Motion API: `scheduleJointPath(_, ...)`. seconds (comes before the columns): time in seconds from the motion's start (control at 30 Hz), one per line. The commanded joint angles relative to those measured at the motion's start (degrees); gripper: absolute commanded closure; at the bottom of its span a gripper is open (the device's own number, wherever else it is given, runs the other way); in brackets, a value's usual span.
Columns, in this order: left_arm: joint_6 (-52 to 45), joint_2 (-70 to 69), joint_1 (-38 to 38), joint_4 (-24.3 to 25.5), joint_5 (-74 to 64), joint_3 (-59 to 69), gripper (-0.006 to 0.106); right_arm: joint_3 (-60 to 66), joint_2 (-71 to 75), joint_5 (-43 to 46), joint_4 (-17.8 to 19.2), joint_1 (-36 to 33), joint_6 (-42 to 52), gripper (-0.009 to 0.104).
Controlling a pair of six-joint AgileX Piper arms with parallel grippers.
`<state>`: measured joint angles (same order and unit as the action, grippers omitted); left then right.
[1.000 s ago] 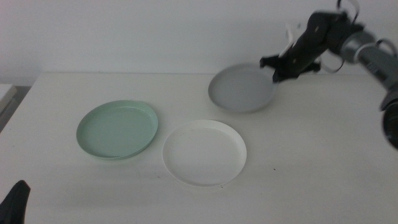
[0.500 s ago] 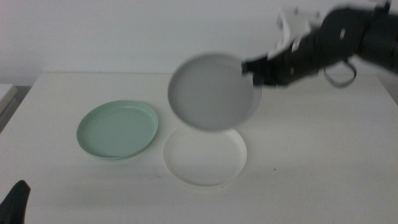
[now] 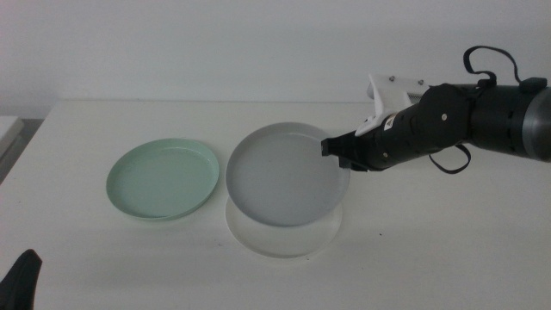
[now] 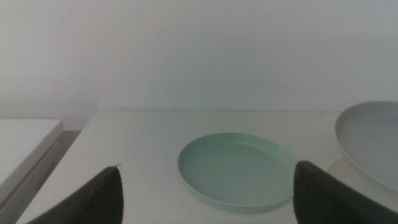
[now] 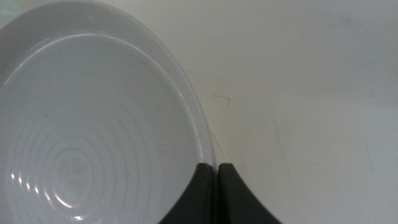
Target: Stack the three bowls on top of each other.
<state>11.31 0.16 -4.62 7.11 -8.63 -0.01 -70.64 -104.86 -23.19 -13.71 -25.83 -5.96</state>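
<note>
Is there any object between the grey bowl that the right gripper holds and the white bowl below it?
Nothing visible stands between them. The right gripper grips the grey bowl by its rim, above the white bowl, which shows only its near edge. The mint green bowl lies apart to the side, and the left gripper waits at the table's near corner.

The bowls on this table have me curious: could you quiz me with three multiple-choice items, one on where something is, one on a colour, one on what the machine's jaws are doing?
1. Where is the grey bowl?
A. held above the white bowl
B. inside the mint green bowl
C. on the floor

2. Which colour is the bowl lying alone toward the left side of the table?
A. red
B. mint green
C. black

3. What is the right gripper doing?
A. hanging open
B. pressing the table
C. shut on the grey bowl's rim

Answers: 1 A, only the white rim peeks out beneath the grey one. 2 B, it sits apart. 3 C, the jaws meet at the rim, while the left gripper waits open.
</note>
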Motion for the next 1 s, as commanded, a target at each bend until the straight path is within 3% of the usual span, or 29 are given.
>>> scheduleJointPath(0.0,0.49,-0.16,0.05,-0.05,0.68,0.01,0.007,0.96,0.48,0.94,-0.18,-0.59,0.04,0.098)
scheduleJointPath(0.53,0.49,-0.16,0.05,0.41,0.65,0.01,0.007,6.09,0.48,6.41,-1.67,-1.07,-0.23,0.097)
scheduleJointPath(0.87,0.49,-0.16,0.05,0.41,0.65,0.01,0.007,6.09,0.48,5.17,-3.17,-1.07,-0.23,0.075)
scheduleJointPath(0.97,0.49,-0.16,0.05,0.41,0.65,0.01,0.007,5.67,0.98,4.2,-2.93,-1.07,-0.23,0.062)
